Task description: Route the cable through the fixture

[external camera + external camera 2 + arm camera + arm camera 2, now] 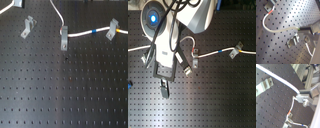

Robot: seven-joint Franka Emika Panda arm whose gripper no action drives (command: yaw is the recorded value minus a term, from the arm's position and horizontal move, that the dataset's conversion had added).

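The white cable [79,34] runs from the top of the first exterior view, past its red band [61,27], through the middle grey fixture [64,39]. It goes on past a blue band [95,32] through the right fixture [112,30]. A third fixture [27,27] at the first exterior view's left holds no cable. My gripper [302,29] is shut on the cable [279,30], just above an empty fixture [293,41]. It also shows in the second wrist view [302,98], with the cable [281,79] stretched away from it. In the second exterior view my hand [167,50] hides the fingertips.
Everything stands on a black perforated board [65,95]. A straighter grey bracket [18,2] sits at the top left of the first exterior view with more cable [5,10] beside it. Aluminium frame rails [306,74] stand past the board's edge.
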